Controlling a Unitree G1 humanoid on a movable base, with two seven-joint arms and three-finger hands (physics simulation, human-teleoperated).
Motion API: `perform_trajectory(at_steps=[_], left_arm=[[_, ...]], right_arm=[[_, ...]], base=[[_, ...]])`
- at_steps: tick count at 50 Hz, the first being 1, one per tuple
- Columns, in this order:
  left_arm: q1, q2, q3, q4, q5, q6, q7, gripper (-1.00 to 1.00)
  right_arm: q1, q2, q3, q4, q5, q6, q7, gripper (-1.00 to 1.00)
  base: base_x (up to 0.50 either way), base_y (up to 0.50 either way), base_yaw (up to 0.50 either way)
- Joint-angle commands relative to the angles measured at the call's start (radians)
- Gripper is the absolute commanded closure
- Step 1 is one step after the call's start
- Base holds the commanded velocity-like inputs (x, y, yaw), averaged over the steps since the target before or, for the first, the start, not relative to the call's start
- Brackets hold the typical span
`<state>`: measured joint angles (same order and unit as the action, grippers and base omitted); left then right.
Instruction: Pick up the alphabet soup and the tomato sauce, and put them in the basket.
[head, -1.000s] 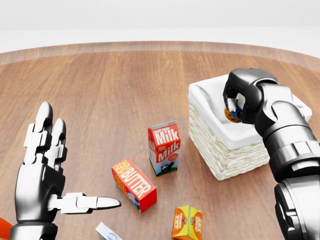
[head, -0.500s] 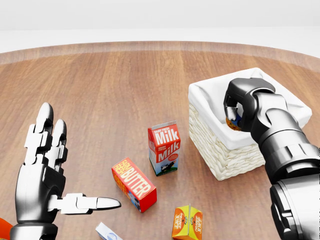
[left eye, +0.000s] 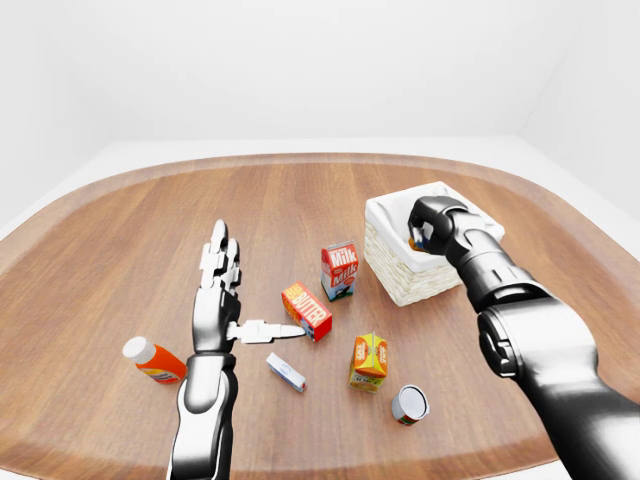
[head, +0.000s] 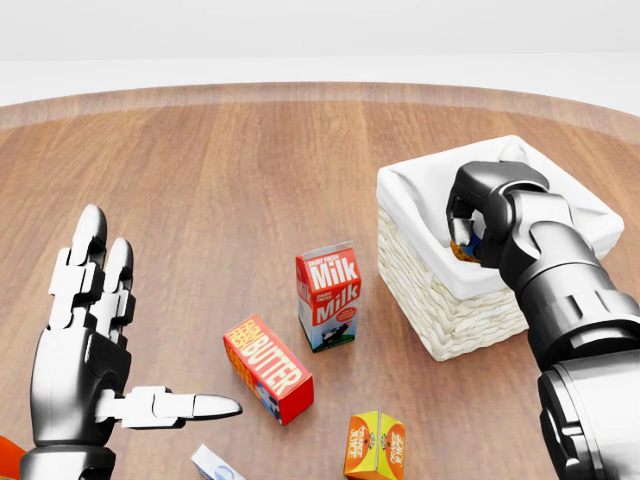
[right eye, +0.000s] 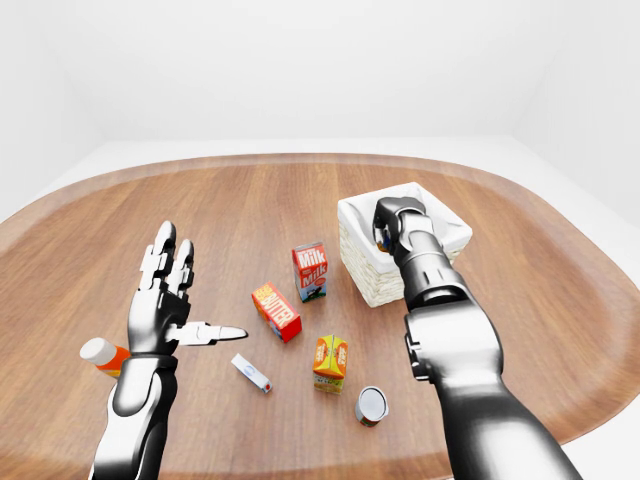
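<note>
My right hand (head: 470, 232) reaches into the white-lined wicker basket (head: 452, 322) at the right of the head view. Its fingers are closed round a small can (head: 461, 249). Only an orange and blue sliver of the can shows, so I cannot tell which can it is. A second can (left eye: 409, 404) with a grey lid lies on the table at the bottom of the left-eye view, apart from both hands. My left hand (head: 160, 312) is open and empty, held above the table at the lower left, fingers up and thumb pointing right.
A milk carton (head: 328, 296) stands left of the basket. A butter box (head: 267, 368) and an orange juice carton (head: 375, 446) lie below it. A small white and blue box (left eye: 286, 372) and an orange bottle (left eye: 152, 361) lie near my left arm.
My right hand has sunk a little deeper into the basket with the can. The left hand and the other things have not moved.
</note>
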<state>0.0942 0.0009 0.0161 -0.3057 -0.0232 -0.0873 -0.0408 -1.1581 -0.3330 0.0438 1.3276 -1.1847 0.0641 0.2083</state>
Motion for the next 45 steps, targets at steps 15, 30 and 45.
perform_trajectory(at_steps=[15,30,45], left_arm=[[-0.008,0.002,0.008,-0.002,0.007,0.000,0.009,-1.00],[-0.008,0.002,0.008,-0.001,0.007,0.000,0.009,-1.00],[-0.008,0.002,0.008,-0.001,0.007,0.000,0.009,-1.00]], right_arm=[[-0.016,-0.017,0.001,-0.018,0.005,0.010,-0.010,1.00],[-0.027,-0.020,0.000,-0.020,0.002,0.023,-0.028,-1.00],[-0.019,-0.017,-0.002,-0.020,0.012,0.022,-0.024,-1.00]], base=[[0.00,0.00,0.00],[0.00,0.00,0.00],[0.00,0.00,0.00]])
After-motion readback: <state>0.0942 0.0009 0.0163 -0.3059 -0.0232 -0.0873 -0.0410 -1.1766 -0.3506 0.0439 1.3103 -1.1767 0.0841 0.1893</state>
